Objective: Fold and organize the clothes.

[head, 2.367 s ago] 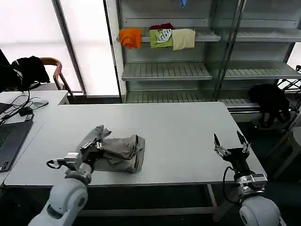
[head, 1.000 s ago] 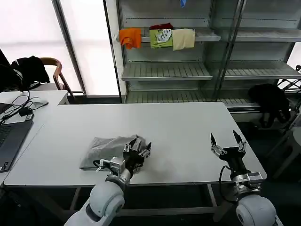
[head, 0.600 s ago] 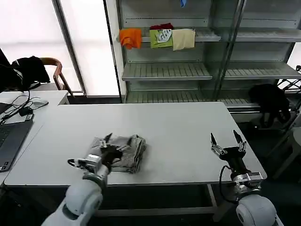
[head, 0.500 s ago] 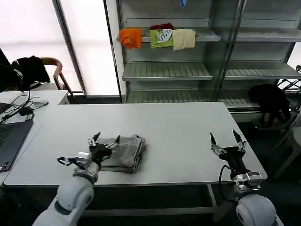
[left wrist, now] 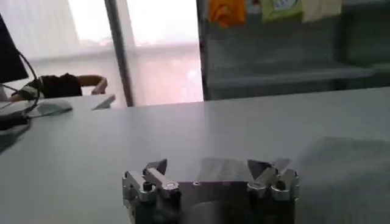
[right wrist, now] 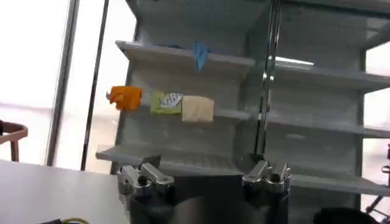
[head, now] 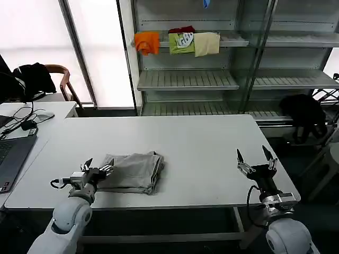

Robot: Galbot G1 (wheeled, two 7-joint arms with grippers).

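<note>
A light grey shirt (head: 131, 171), folded into a flat rectangle, lies on the white table (head: 201, 143) left of centre; its chest print is hidden. My left gripper (head: 98, 165) is open just off the shirt's left edge, low over the table, with nothing between its fingers. In the left wrist view the gripper (left wrist: 209, 167) points across the bare tabletop, and the edge of the shirt (left wrist: 347, 176) lies to one side. My right gripper (head: 254, 155) is open and points level, forward, near the table's right front corner, holding nothing; the right wrist view shows this gripper (right wrist: 204, 164) facing the shelves.
A laptop (head: 11, 159) and cables lie on a second table at the left. Metal shelves behind hold orange (head: 146, 41), green (head: 181, 42) and cream (head: 207, 43) garments. A black garment (head: 303, 115) hangs at the right, and a chair (head: 57, 79) stands at the back left.
My left gripper has let go of the shirt and drawn back to the left, off its edge. The shirt now lies flat and folded. The right arm has not moved.
</note>
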